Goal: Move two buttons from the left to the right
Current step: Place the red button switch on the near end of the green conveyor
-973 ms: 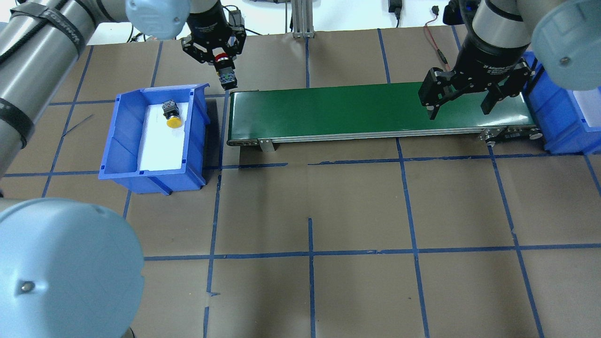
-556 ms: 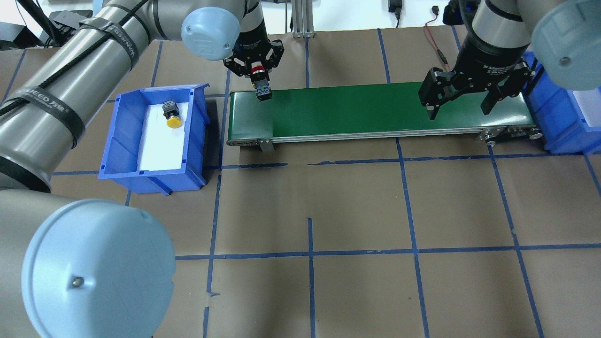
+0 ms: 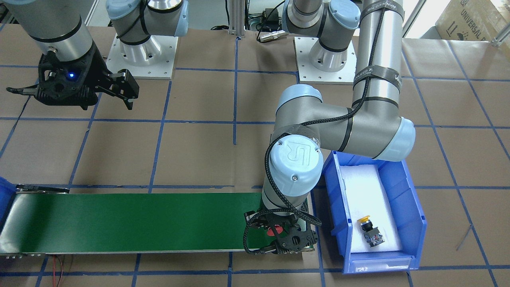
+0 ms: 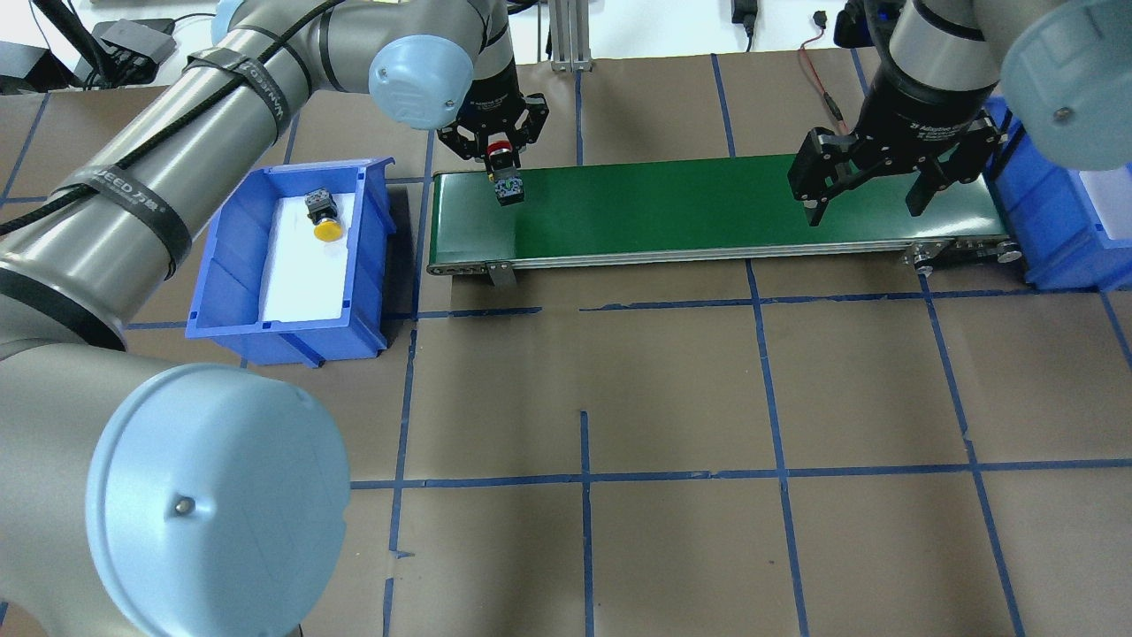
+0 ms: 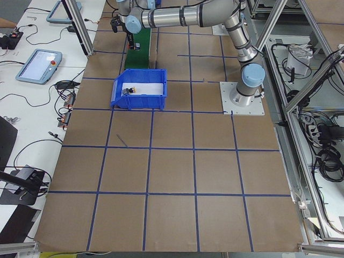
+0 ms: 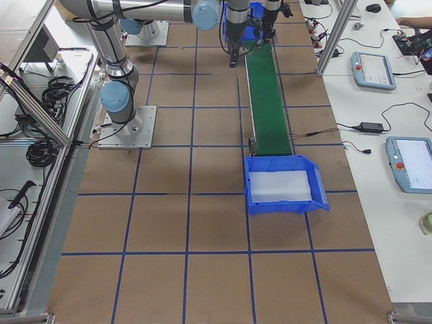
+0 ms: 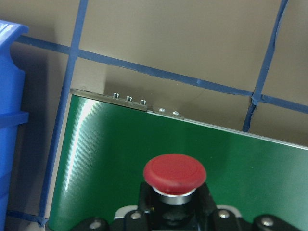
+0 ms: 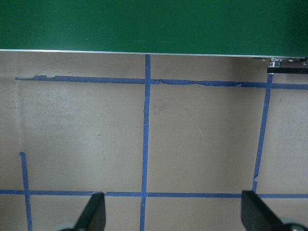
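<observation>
Left gripper [image 4: 500, 161] is over the left end of the belt [image 4: 672, 205], fingers pinched on the red button [image 4: 500, 148]. The grip sits on the neck just under the cap, and the grey base [image 4: 508, 188] hangs below it, over the green surface. The wrist view looks straight down on the red cap [image 7: 174, 173], with the belt's end rail and its screws just beyond. Whether the base touches the belt, I cannot tell. From across the table the cap [image 3: 275, 230] peeks out between the black fingers, close to the belt's end nearest the left bin [image 3: 414, 223].

The yellow button [image 4: 324, 218] lies on its side on the white pad in that bin [image 4: 232, 232], just off the belt's left end. Its cap points toward the robot and its base away. Nothing touches it.

At the belt's other end, the right gripper [image 4: 864, 205] hangs with its fingers [image 4: 812, 211] spread wide and nothing between them. In the overhead view it shows over the belt's right end. Its wrist camera sees the belt's edge, brown table and blue tape lines, with both fingertips [image 8: 94, 214] far apart at the bottom.

The right bin [image 4: 1048, 232] stands at the belt's right end, beside that gripper. The side view shows only its white pad [image 6: 278, 185] inside.
</observation>
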`<state>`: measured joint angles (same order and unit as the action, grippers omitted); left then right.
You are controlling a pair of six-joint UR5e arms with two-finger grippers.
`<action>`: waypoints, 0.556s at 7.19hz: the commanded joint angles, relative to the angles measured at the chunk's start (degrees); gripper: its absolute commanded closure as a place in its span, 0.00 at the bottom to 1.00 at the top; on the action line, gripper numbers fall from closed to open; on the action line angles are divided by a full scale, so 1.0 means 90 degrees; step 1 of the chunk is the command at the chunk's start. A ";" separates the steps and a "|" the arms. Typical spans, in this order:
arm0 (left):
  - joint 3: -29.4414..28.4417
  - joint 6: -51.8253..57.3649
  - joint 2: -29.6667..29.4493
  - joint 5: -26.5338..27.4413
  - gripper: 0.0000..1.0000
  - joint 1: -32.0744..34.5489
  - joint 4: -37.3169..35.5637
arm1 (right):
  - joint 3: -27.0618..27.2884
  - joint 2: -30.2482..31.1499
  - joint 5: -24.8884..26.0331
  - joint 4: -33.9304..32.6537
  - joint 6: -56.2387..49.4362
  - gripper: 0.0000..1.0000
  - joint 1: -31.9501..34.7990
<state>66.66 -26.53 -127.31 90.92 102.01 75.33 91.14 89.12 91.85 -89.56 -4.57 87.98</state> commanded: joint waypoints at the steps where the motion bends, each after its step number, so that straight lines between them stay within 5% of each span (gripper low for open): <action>1: 0.0074 0.0008 0.0005 0.0005 0.08 0.0004 -0.0001 | 0.0000 0.0000 0.0000 0.0000 0.0000 0.00 0.0000; 4: -0.0052 0.0599 0.0278 0.0295 0.07 -0.0375 0.0048 | 0.0000 0.0000 0.0000 0.0000 -0.0010 0.00 0.0000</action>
<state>66.77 -24.78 -125.78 91.57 100.78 75.56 91.14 89.13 91.85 -89.56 -4.59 87.98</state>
